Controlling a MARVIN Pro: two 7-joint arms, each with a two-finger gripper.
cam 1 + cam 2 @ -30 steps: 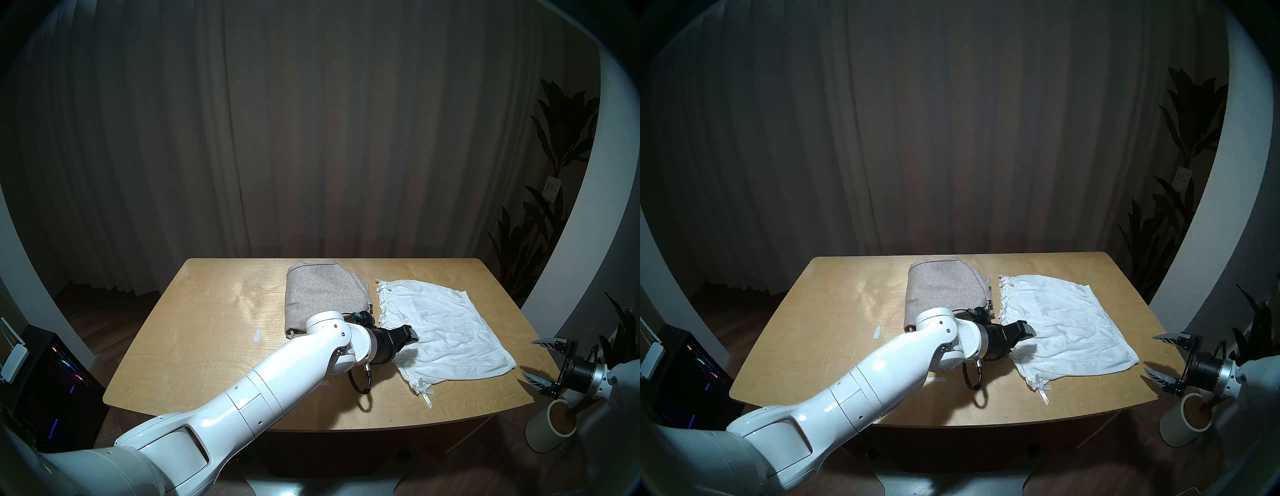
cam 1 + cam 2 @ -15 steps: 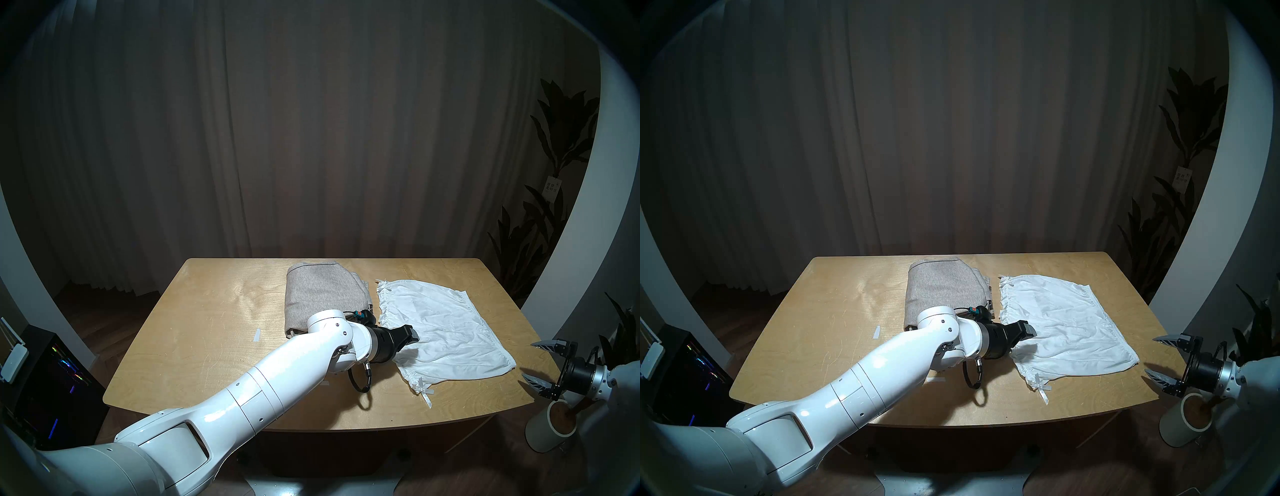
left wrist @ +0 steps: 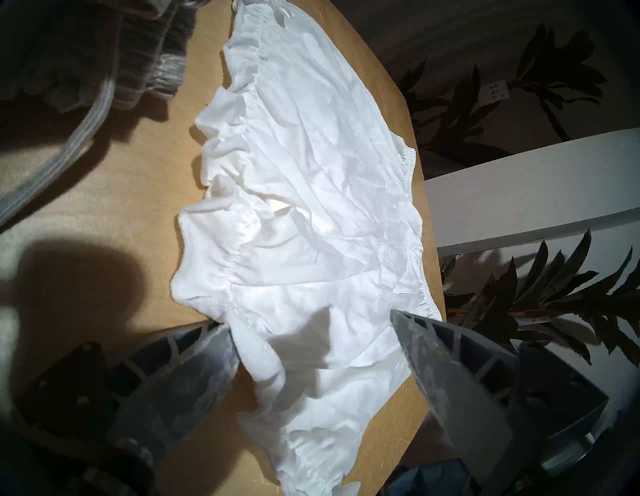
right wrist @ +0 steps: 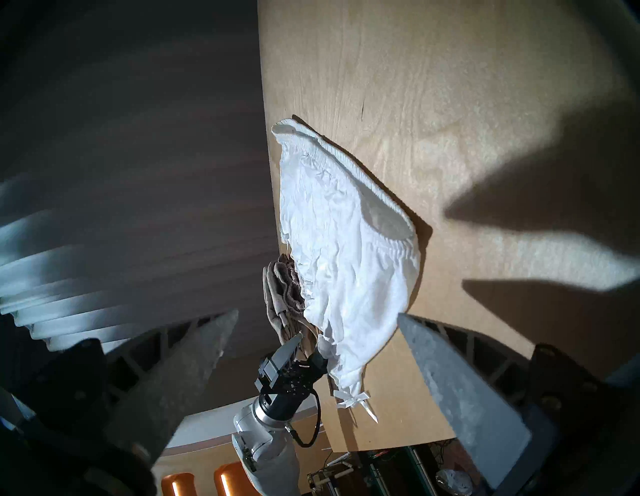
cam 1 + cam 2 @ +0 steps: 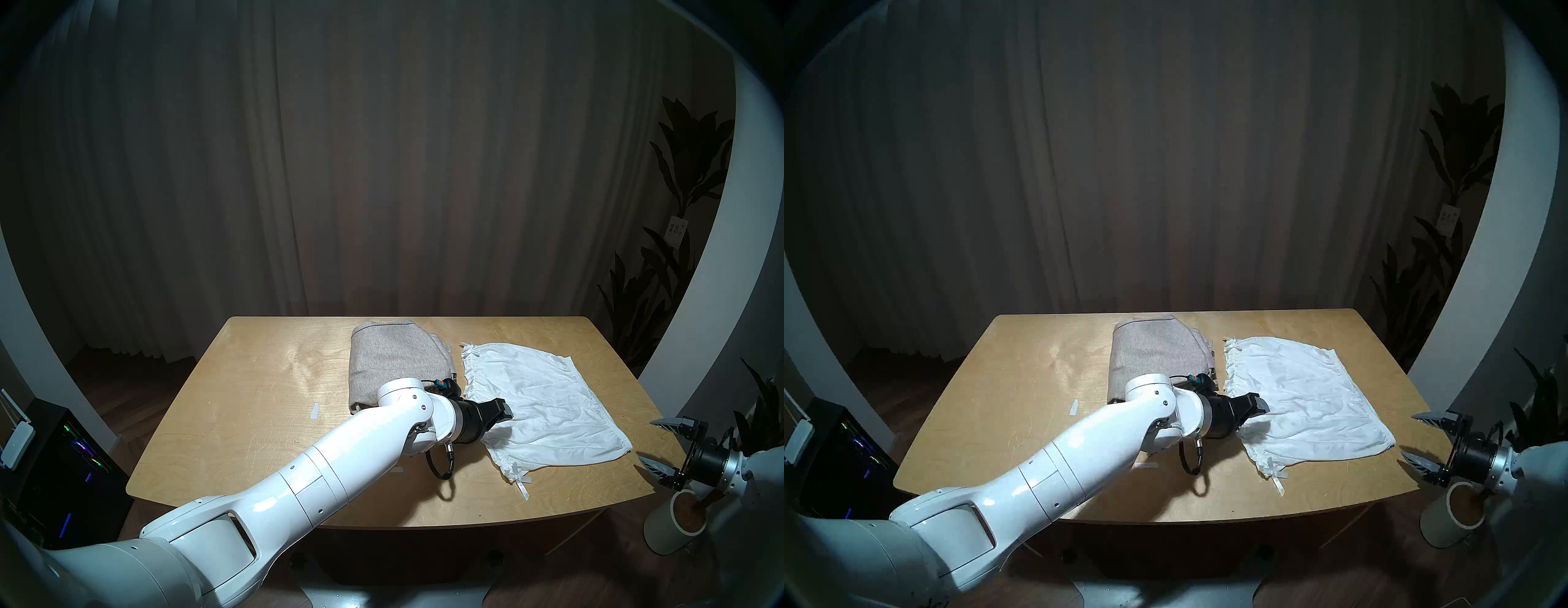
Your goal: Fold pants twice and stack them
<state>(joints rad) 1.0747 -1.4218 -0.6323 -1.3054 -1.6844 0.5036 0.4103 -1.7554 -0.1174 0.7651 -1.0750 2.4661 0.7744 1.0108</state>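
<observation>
1. Wooden table (image 5: pixel 254 424) bears folded grey-beige pants (image 5: pixel 394 361) beside spread white shorts (image 5: pixel 539 403); the left gripper (image 5: pixel 502 414) sits at the shorts' edge.
2. Left wrist: fingers (image 3: pixel 207 367) wide apart around the hem, seemingly touching.
3. Right wrist: right gripper (image 4: pixel 317 322) wide open, empty, off the table.

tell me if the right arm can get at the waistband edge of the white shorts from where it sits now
Probably yes. The right gripper hangs open just off the table's right edge, and the white shorts' elastic edge faces it with only bare wood between.
</observation>
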